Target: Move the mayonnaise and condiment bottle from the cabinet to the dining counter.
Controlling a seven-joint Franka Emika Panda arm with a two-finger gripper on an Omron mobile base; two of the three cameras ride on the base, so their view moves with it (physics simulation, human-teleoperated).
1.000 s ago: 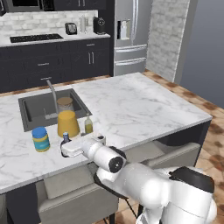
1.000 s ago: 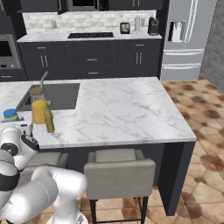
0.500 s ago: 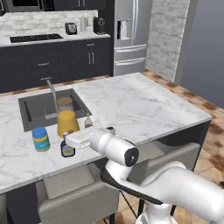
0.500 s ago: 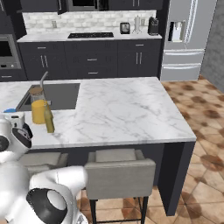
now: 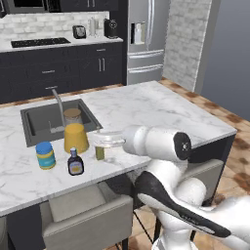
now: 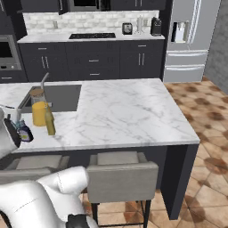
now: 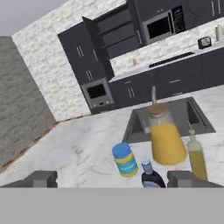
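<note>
White grey-veined marble forms the dining counter [image 5: 161,110], and near its front edge, just in front of the dark sink [image 5: 44,122], the mayonnaise [image 5: 45,155] stands upright with the condiment bottle [image 5: 75,162] close beside it. Behind them stand a jug of yellow juice [image 5: 76,137] and a slim olive bottle [image 6: 50,122]. Nearby, the end effector [image 7: 111,178] hovers with fingers spread wide, holding nothing.

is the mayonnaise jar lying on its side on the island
No, the mayonnaise stands upright on the dining counter with its blue lid on top, just left of the condiment bottle.
</note>
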